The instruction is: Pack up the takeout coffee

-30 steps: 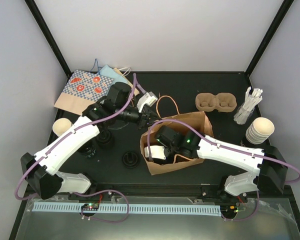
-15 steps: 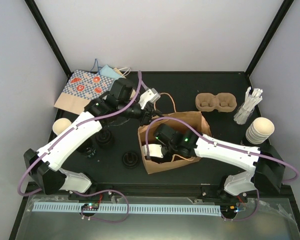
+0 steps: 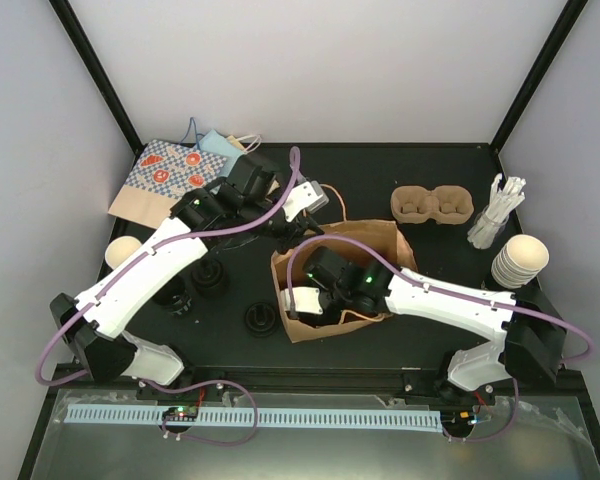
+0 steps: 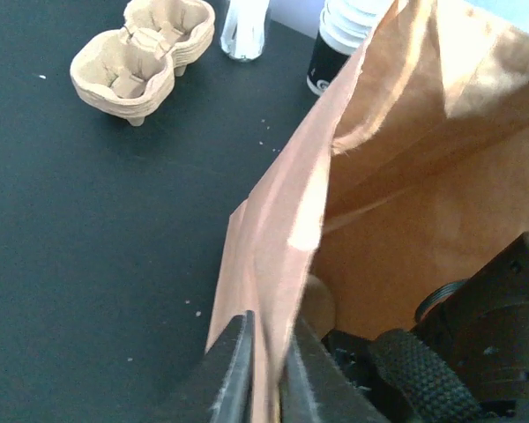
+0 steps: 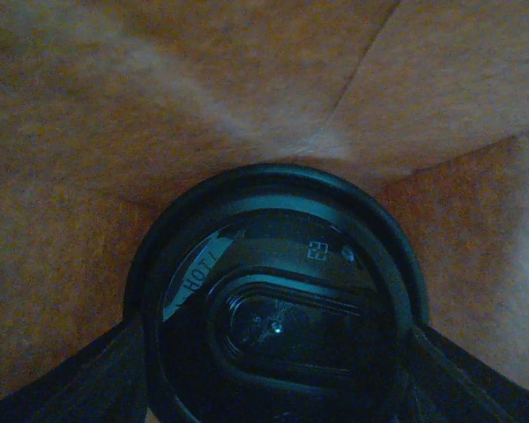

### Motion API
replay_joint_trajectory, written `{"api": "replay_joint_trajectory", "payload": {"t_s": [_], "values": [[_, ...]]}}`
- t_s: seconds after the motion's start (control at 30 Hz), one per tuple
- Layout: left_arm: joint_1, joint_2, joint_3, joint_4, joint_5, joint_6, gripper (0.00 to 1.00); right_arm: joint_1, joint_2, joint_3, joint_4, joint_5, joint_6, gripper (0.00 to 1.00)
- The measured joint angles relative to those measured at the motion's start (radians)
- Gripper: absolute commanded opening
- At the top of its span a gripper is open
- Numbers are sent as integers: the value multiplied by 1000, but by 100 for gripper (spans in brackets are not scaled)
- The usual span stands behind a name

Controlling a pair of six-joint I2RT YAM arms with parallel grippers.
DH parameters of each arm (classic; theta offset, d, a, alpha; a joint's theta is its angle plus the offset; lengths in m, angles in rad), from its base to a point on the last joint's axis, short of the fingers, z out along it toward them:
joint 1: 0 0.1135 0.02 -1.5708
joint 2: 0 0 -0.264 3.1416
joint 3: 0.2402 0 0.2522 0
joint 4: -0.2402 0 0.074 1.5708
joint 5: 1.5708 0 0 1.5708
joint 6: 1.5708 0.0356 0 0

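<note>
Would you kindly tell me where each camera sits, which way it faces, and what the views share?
Top external: above and behind the arms, looking down on the table; both arms show, meeting at the brown paper bag.
Left wrist: on the left gripper, looking along its fingers, which pinch the bag's edge; cup carrier beyond.
Right wrist: on the right gripper inside the bag, facing a black lid clasped between its fingers.
Shared: the bag in all; the carrier in top and left.

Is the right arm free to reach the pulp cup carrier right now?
Probably not: its fingers are down inside the brown paper bag, around a lidded cup. The carrier itself sits in the open beyond the bag.
</note>
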Motion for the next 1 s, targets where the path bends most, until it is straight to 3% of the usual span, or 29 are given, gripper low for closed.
{"api": "replay_joint_trajectory", "payload": {"t_s": [0.2, 0.23, 0.27, 0.3, 0.73, 1.0], "values": [[-6, 31, 21, -26, -36, 19, 1, 0, 0, 26, -41, 22, -4, 64], [-6, 34, 26, -27, -40, 20, 2, -1, 0, 35, -56, 37, -8, 74], [-6, 37, 29, -27, -43, 21, 1, -2, 0, 44, -73, 50, -11, 92], [-6, 39, 29, -29, -45, 22, 1, -3, 0, 59, -99, 63, -17, 99], [-6, 44, 29, -43, -56, 22, 2, -8, -37, 253, -272, 124, -16, 100], [-2, 72, 35, -32, -119, 9, 2, -4, -66, 381, -292, 316, 110, 100]]}}
